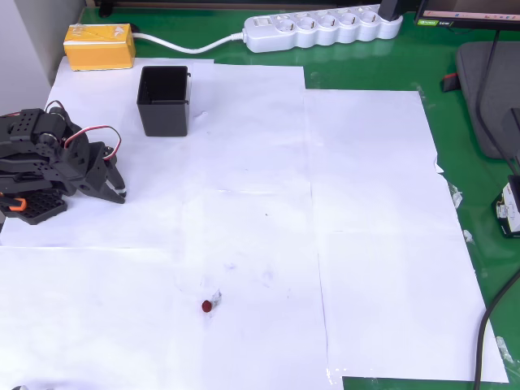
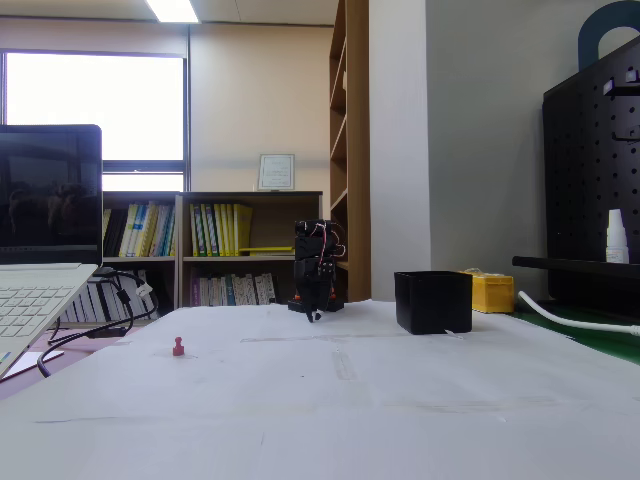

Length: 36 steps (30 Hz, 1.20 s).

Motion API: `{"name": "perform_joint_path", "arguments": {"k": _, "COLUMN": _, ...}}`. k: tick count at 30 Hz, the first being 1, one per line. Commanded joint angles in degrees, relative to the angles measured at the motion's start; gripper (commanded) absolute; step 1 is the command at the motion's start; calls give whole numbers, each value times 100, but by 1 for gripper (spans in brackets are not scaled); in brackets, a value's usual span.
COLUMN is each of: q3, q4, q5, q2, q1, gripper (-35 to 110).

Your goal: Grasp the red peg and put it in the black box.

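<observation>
Red peg sits alone on the white paper, low centre in the overhead view; in the fixed view it stands upright at left. Black box is well apart from it, near the top-left edge of the paper, hollow side up, nothing visible inside. Gripper is folded back by the arm base, just below-left of the box, tips pointing down at the paper, holding nothing; jaws look together, though the view is too small to be sure. Yellow box sits beyond the black one.
</observation>
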Motion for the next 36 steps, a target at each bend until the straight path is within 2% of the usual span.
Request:
{"name": "perform_joint_path", "arguments": {"k": 1, "q3": -483, "q4": 510, "q5": 88, "q2": -650, "q1": -255, "gripper": 0}}
{"name": "perform_joint_path", "arguments": {"k": 19, "q3": -483, "q4": 510, "q5": -18, "q2": -650, "q1": -308, "gripper": 3}}
{"name": "perform_joint_path", "arguments": {"k": 21, "q3": -483, "q4": 501, "q5": -272, "q2": -650, "q1": -316, "gripper": 3}}
{"name": "perform_joint_path", "arguments": {"k": 25, "q3": -483, "q4": 483, "q5": -299, "q2": -624, "q1": -308, "gripper": 0}}
{"name": "perform_joint_path", "arguments": {"k": 29, "q3": -483, "q4": 158, "q5": -404, "q2": -483, "q1": -158, "gripper": 0}}
{"name": "perform_joint_path", "arguments": {"k": 36, "q3": -483, "q4": -1169, "q5": -237, "q2": 448, "q1": 88, "gripper": 0}}
